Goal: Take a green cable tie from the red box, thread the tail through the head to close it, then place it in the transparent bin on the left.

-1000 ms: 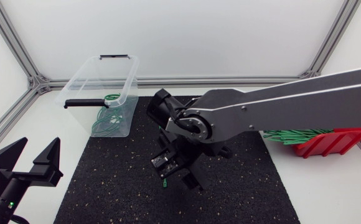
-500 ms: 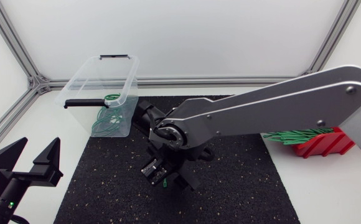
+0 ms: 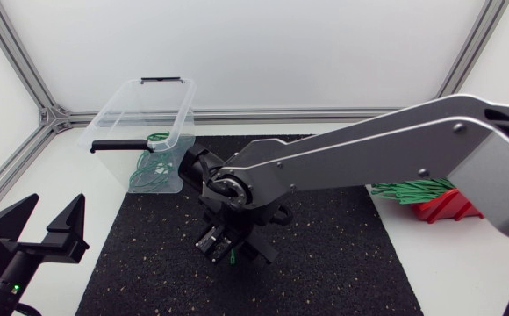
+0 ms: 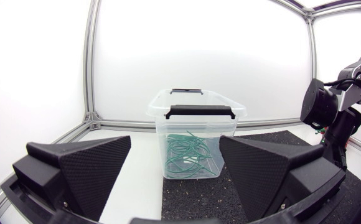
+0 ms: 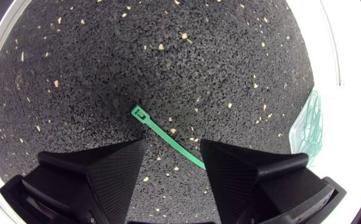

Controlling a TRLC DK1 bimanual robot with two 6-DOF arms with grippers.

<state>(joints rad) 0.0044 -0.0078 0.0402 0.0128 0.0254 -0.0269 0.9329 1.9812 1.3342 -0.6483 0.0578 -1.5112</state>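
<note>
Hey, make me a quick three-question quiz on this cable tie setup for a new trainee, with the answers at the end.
1. True or false: the left gripper and the right gripper are both open.
2. Where does the single loose cable tie lie? A) in the red box B) on the black mat, between the right gripper's fingers C) in the left gripper
3. What does the clear bin hold?
Key: 1 true; 2 B; 3 green cable ties closed into loops.
</note>
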